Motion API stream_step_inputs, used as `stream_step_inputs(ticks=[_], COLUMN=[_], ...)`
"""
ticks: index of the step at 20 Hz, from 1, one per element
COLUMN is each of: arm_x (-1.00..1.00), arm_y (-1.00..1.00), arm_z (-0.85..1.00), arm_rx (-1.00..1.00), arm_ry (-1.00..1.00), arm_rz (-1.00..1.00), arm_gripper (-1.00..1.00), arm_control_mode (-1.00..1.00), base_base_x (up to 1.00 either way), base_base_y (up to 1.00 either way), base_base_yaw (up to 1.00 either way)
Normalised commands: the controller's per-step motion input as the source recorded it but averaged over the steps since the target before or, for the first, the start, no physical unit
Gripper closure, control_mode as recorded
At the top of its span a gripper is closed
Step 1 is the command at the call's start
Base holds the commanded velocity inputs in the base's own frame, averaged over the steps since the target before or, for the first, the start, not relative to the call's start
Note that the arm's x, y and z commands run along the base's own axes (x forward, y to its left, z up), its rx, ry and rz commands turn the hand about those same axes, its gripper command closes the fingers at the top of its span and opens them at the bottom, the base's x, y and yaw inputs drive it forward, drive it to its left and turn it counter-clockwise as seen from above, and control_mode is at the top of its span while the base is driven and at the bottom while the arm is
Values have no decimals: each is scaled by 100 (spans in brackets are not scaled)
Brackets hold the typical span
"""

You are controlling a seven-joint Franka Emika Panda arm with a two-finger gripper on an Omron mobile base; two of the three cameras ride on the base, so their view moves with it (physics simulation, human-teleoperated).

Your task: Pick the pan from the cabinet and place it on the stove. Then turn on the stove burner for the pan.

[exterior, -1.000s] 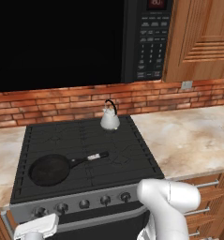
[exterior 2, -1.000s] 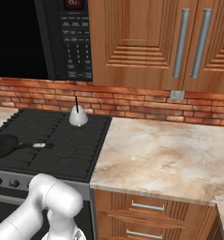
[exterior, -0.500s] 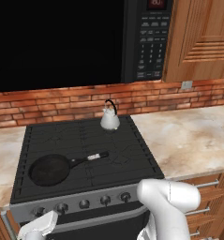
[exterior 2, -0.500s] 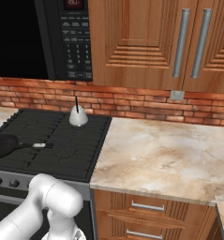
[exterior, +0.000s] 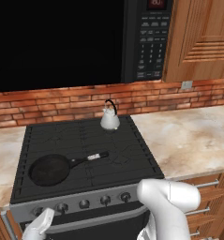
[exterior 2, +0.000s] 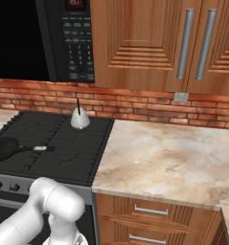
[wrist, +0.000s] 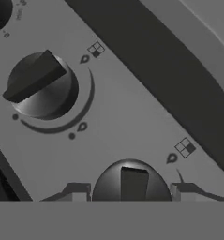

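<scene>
Placement finished: small round black frying pan (exterior: pixel 50 169) sits flat on front-left area of black grated stove cooktop (exterior: pixel 127 154), long thin handle pointing right, well apart from small white kettle (exterior: pixel 109 119) at back edge. Burner switching left. Claw (wrist: pixel 130 193) low at stove front, spread on either side of a round grey knob (wrist: pixel 131 182), fingertips (wrist: pixel 76 192) flanking but not visibly pinching. Cannot tell whether knob turned yet. Probably next: close on knob and rotate; check it matches pan's burner.
</scene>
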Motion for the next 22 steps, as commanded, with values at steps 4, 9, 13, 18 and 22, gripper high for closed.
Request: stream_step_inputs(ticks=[4, 9, 13, 18, 22], arm_x=[-4, -3, -5, 0, -1], arm_y=[0, 0, 3, 3, 0], arm_z=[7, 2, 3, 2, -1], arm_rx=[-27, -27, -21, -14, -4], arm_ry=[2, 3, 4, 4, 1], arm_rz=[-6, -6, -7, -7, -2], arm_gripper=[100, 100, 100, 100, -100], arm_control_mode=[-100, -100, -100, -100, -100], base_base_x=[0, 0, 0, 0, 0], base_base_y=[0, 0, 0, 0, 0], base_base_yaw=[0, 0, 0, 0, 0])
